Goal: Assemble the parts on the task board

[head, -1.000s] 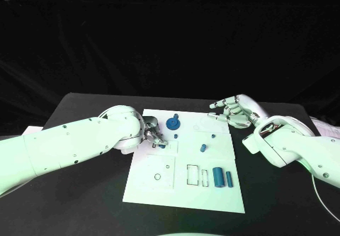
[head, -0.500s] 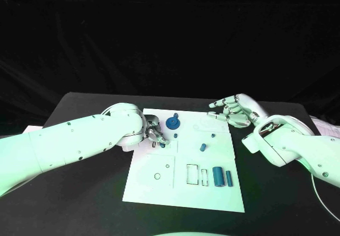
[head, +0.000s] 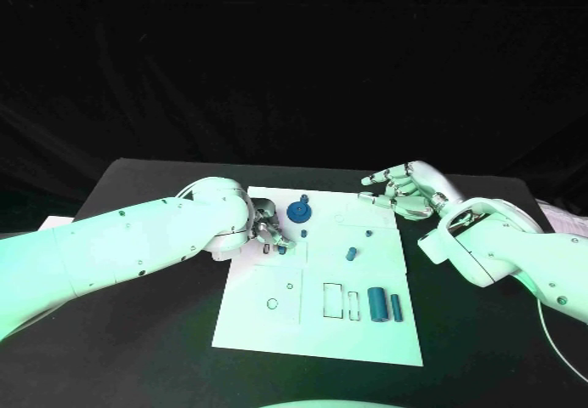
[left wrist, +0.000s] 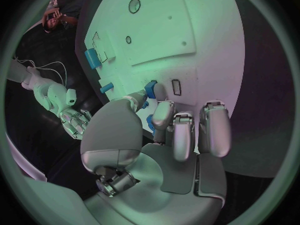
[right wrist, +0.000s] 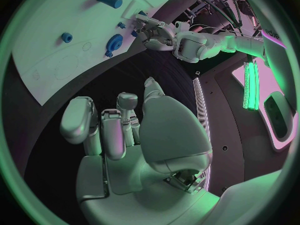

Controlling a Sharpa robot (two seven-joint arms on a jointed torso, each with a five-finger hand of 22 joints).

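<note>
The left hand [head: 268,231] sat over the far-left part of the task board [head: 321,338], fingers curled in on a small blue part [left wrist: 150,89] pinched at the fingertips [left wrist: 164,116], right beside a small rectangular slot [left wrist: 176,87] in the board. Just beyond that hand stood the blue round part with a peg [head: 302,211]. Between the 2 hands lay a short blue peg [head: 352,253] and a tiny blue stud [head: 369,232]. Nearer the robot from both hands lay 2 blue cylinders [head: 385,305] side by side next to empty rectangular outlines.

The right hand [head: 404,194] hovered off the board's far-right corner, fingers loosely spread and holding nothing.

The likely trouble lay with the pinched part: the grip looked shallow, so a slight tilt against the slot's edge could jam it or flick it loose across the board. The left forearm hid much of that corner from the head camera, so a misalignment could go unnoticed.
</note>
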